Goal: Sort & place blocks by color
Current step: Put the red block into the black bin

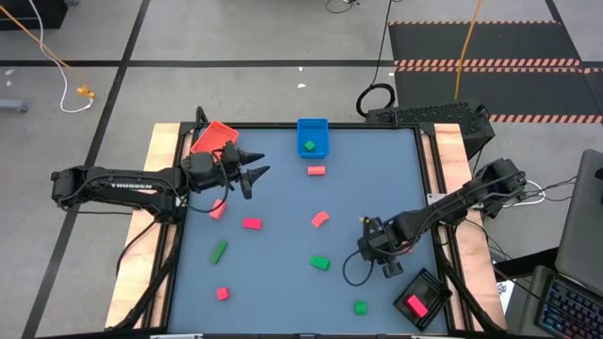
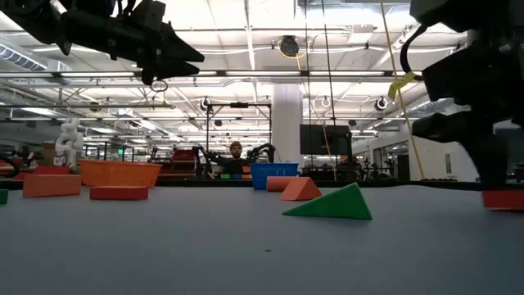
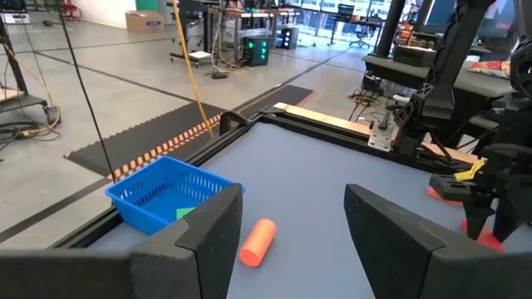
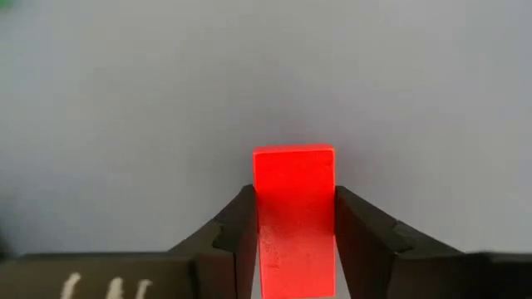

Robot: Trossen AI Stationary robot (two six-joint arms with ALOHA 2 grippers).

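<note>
Small blocks lie scattered on the blue-grey table: pink ones [image 1: 317, 170], [image 1: 321, 218], [image 1: 218, 209], red ones [image 1: 252, 223], [image 1: 222, 294] and green ones [image 1: 219, 250], [image 1: 320, 263], [image 1: 360, 307]. My right gripper [image 4: 294, 193] points down near the table's right edge, shut on a red block [image 4: 294, 178]. My left gripper [image 1: 259, 162] hangs open above the table beside the red tray [image 1: 215, 137]; the low view shows it raised [image 2: 192, 56]. A green block [image 1: 309, 146] lies in the blue tray [image 1: 313, 124], and a red one [image 1: 415, 304] in the black tray [image 1: 429, 287]. My right gripper pinches the red block between its two fingers, one on each long side [image 4: 266, 208]. The fingers come from above, pointing down, and lie along the block. In the low view the block [image 2: 501, 199] sits at table level under the gripper; whether it is lifted, I cannot tell.
The red and blue trays stand at the far edge and the black tray at the near right corner. A raised rim [image 1: 420, 169] bounds the table. A pink cylinder [image 3: 258, 241] lies ahead of my left gripper. A person [image 2: 236, 156] sits far behind the table.
</note>
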